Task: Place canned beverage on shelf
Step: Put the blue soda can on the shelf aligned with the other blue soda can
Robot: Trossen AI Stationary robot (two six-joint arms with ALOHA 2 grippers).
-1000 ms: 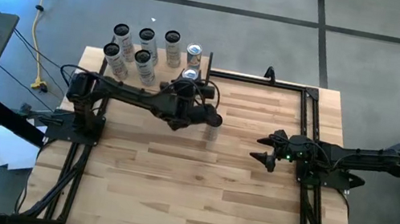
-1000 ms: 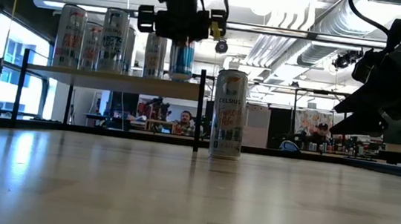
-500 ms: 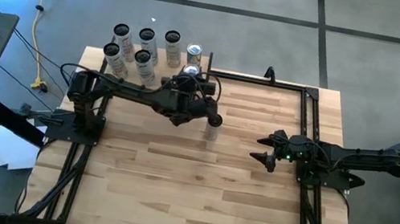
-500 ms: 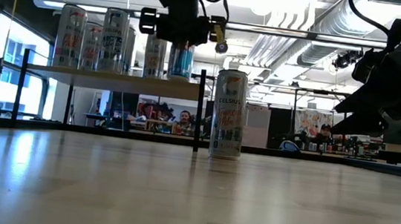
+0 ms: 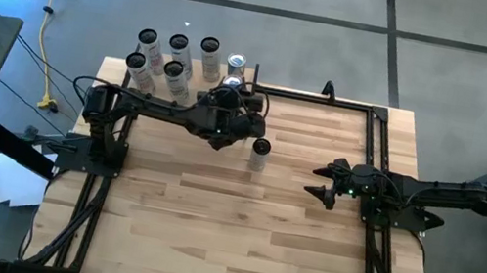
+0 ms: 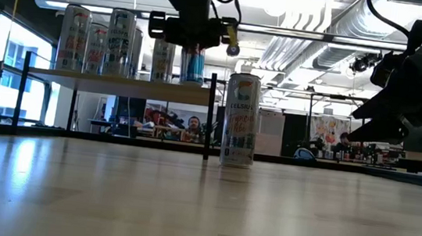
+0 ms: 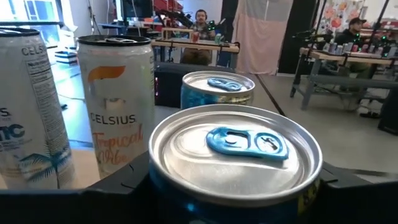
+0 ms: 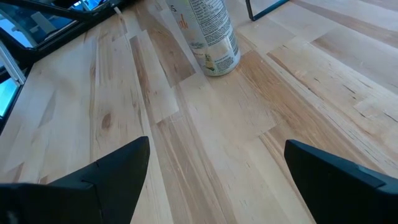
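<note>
The shelf (image 6: pixel 113 81), a pale board on thin black posts, stands at the table's far left with several tall cans on it. My left gripper (image 5: pixel 231 95) reaches level over the shelf's right end and is shut on a blue-topped can (image 7: pixel 236 149). In the low view that can's base (image 6: pixel 191 80) is down at board level; whether it rests there I cannot tell. A white Celsius can (image 6: pixel 240 121) stands upright on the tabletop, right of the shelf. My right gripper (image 5: pixel 323 192) waits open at mid-right, low over the table. My left gripper pinches the blue-topped can between its two fingers (image 7: pixel 124 183), on opposite sides of the can's upper wall (image 7: pixel 186 199) just below the rim. The fingers lie level and point toward the table's far edge. The can stays upright.
Right behind the held can stands another blue-topped can (image 7: pixel 217 87), with a white Celsius can (image 7: pixel 115 118) beside it. A bare black metal frame (image 5: pixel 329 99) runs along the table's far right. Wide bare tabletop (image 5: pixel 237 235) lies toward the near edge. People sit in the room beyond.
My left gripper has moved toward the table's far edge with the blue-topped can, deeper over the shelf and closer to the cans there. The can has stayed upright. The hand no longer overhangs the Celsius can on the table.
</note>
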